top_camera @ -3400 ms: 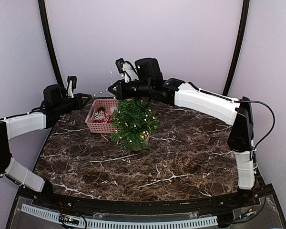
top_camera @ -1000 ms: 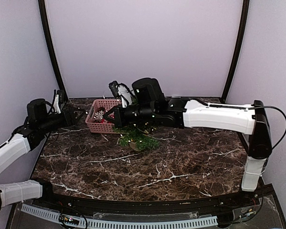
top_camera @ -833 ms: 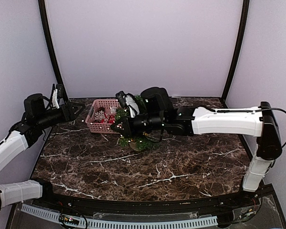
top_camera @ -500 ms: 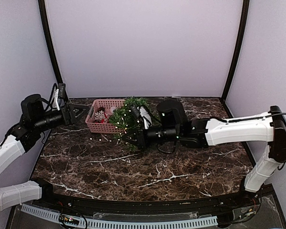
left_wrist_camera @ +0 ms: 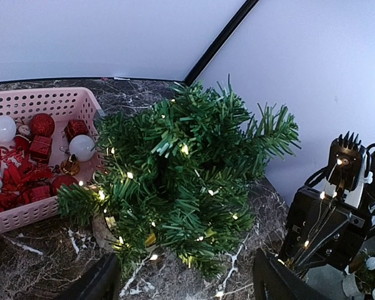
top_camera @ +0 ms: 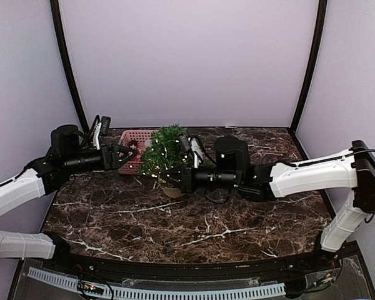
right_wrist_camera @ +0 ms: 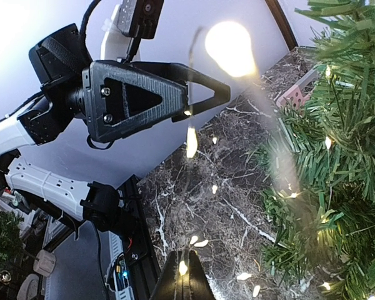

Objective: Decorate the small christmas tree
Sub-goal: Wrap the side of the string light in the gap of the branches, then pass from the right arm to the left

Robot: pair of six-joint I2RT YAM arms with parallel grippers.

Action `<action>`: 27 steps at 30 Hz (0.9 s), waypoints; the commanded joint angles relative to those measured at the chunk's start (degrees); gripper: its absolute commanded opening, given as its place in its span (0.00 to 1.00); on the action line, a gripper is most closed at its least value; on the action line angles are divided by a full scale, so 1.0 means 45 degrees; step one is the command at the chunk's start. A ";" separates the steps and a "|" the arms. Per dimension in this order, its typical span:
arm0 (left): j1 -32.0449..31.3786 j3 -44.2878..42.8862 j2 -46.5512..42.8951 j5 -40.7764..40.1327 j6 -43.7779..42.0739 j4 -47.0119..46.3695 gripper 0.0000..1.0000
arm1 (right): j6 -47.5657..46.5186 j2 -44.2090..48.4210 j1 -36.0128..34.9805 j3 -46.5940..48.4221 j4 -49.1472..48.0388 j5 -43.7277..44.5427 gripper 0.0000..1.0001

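Dark veined marble tabletop (top_camera: 237,219). We note the tree (top_camera: 162,153) standing on it at the far side, left of centre. Its tan pot (left_wrist_camera: 103,230) sits on the stone just beside a pink basket (left_wrist_camera: 44,97), and the lower branches reach over the basket rim. From the top view the tree looks roughly upright.

A string (left_wrist_camera: 185,149) of small warm lights, lit, runs through the branches. A few bulbs hang in the air near the tree.

Left end effector (left_wrist_camera: 184,284): fingers wide apart, nothing between them. It hovers high by the basket and points at the tree from the basket side. The right wrist view shows the same gap between its two black triangular fingers.

Right end effector (right_wrist_camera: 184,278): fingers pressed together, with a lit bulb right at the tips and thin wire leading away toward the tree. We read this as the string pinched between them. The right arm is stretched out high above the tabletop, its tip at the branches of the tree on the side away from the basket. More lit wire trails along the black wrist housing in the left wrist view.

Basket contents: red balls (left_wrist_camera: 42,125), white balls (left_wrist_camera: 82,147), small red boxes (left_wrist_camera: 40,149).
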State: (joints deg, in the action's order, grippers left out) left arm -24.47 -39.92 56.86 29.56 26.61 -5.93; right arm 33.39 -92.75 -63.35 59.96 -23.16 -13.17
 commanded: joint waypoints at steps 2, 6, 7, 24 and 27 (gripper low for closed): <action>-0.0428 -0.0396 0.0474 -0.0483 0.0151 -0.0281 0.75 | 0.0702 0.0427 0.0129 -0.0558 -0.1629 0.0269 0.00; -0.0753 -0.0343 0.0906 -0.0435 0.0294 -0.0519 0.66 | 0.0873 0.0499 0.0254 -0.0782 -0.1893 0.0281 0.00; -0.0871 -0.0380 0.1082 -0.0431 0.0305 -0.0567 0.62 | 0.0881 0.0519 0.0263 -0.0803 -0.1925 0.0267 0.00; -0.1701 -0.1216 0.3128 -0.0488 0.0237 -0.0731 0.27 | 0.0929 0.1178 0.0518 -0.1341 -0.1002 0.0905 0.00; -0.1705 -0.1140 0.3168 -0.0808 0.0347 -0.0872 0.08 | 0.0747 0.1588 0.0562 -0.1482 0.0129 0.1296 0.03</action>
State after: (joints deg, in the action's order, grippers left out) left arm -31.79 -44.12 71.26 27.29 27.99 -8.08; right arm 37.56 -88.68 -61.41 54.48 -27.24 -10.35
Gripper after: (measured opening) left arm 0.164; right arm 0.006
